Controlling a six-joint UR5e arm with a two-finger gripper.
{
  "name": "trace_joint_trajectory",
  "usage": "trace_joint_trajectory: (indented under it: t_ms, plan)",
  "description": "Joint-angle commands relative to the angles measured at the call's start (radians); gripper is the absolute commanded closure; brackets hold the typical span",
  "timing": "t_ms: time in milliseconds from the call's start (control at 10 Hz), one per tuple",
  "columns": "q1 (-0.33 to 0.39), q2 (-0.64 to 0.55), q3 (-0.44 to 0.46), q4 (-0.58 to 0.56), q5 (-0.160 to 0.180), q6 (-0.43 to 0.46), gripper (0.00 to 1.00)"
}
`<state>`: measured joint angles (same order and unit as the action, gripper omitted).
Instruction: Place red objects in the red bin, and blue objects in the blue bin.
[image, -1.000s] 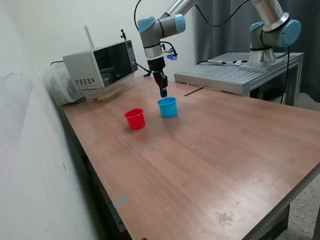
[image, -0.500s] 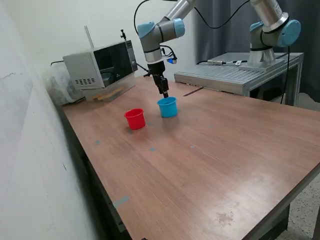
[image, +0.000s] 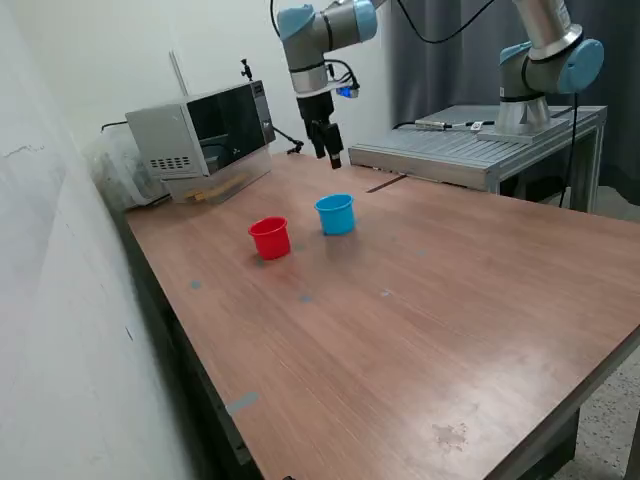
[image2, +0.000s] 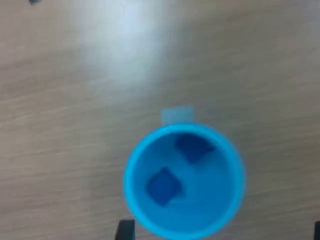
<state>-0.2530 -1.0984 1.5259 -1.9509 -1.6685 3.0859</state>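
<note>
The light blue cup, the blue bin (image: 335, 214), stands on the wooden table (image: 420, 320). From the wrist camera I look straight down into the blue bin (image2: 220, 200). Two dark blue cubes lie on its bottom, one (image2: 164, 186) beside the other (image2: 194, 146). The red bin (image: 270, 237) stands just to the exterior view's left of the blue one. No red objects show; the red bin's inside is hidden from me. My gripper (image: 335, 158) hangs well above the blue bin, open and empty. Two fingertips show at the wrist picture's edge.
A microwave (image: 200, 130) sits at the back on the exterior view's left. A grey metal platform (image: 470, 150) with a second arm (image: 545, 60) stands at the back on the right. A pale tape patch (image2: 177, 115) lies on the table beside the blue bin.
My gripper has risen from the blue bin's rim to well above it and shifted slightly back. Both bins stay where they were.
</note>
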Motion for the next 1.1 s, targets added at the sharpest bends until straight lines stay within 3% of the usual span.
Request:
trace_joint_trajectory:
  t_ms: [0, 100, 300, 400, 600, 800, 1000]
  plan:
    - [0.142, -0.171, -0.012, 0.168, -0.034, 0.008, 0.0]
    - [0.202, -0.246, -0.007, 0.235, -0.033, 0.016, 0.0]
    - [0.291, -0.47, 0.118, 0.332, -0.034, 0.062, 0.0]
    - [0.304, -0.55, 0.2, 0.337, -0.03, 0.071, 0.0]
    - [0.317, -0.68, 0.333, 0.468, -0.02, 0.088, 0.0]
    - [0.355, -0.701, 0.359, 0.564, 0.034, 0.096, 0.0]
    - [0.399, -0.703, 0.359, 0.612, 0.036, 0.117, 0.0]
